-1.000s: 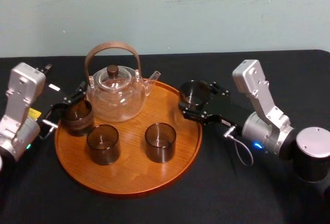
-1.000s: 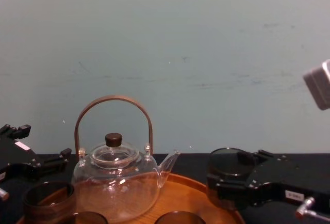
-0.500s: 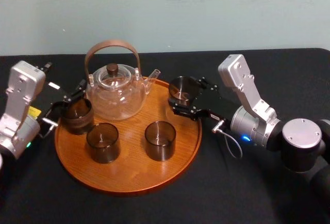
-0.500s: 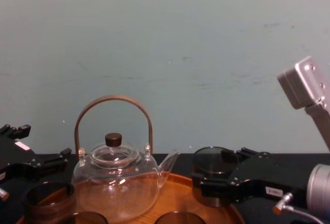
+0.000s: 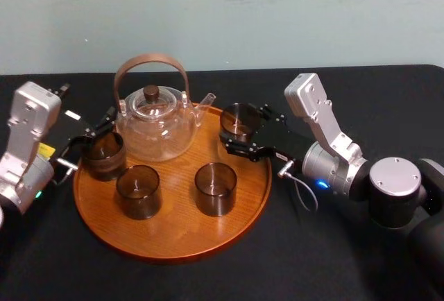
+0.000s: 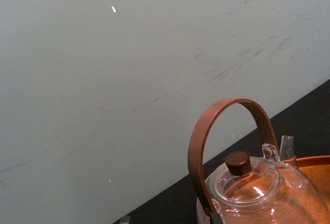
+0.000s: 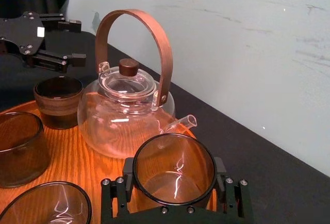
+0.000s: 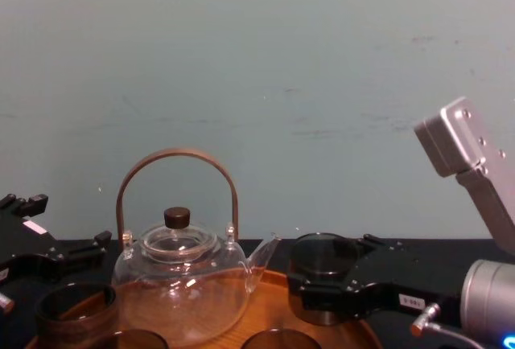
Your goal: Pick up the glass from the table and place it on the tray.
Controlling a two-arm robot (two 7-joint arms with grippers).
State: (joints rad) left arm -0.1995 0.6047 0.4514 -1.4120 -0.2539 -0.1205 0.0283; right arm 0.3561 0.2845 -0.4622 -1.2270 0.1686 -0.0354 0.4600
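Right hand (image 5: pixel 239 133) is clamped on the glass (image 5: pixel 238 118), fingers either side of the wall and just below the rim, glass upright. A side grip keeps the mouth level and the base free to set down flat. The glass sits over the back right part of the tray (image 5: pixel 173 231), just inside the rim. I can't tell whether the base touches the wood yet.

The teapot (image 5: pixel 156 124) is just beyond the hand, with its spout tip close to the glass. That probably explains the landing spot near the rim: it keeps clear of the spout. Two more glasses (image 5: pixel 215 190) (image 5: pixel 139 192) stand on the tray on the robot's side of the hand, well apart from it.

Left hand (image 7: pixel 77 41) is idle across the tray with fingers spread and nothing between them, next to a brown cup (image 5: pixel 104 155) at that rim.

Against 1 s ago, the right hand has carried the glass from over the tabletop (image 5: pixel 312 266), outside the rim, inward across it, at about the same height. Left hand, teapot and the other glasses haven't moved.

Next, I'd guess: settle and release.
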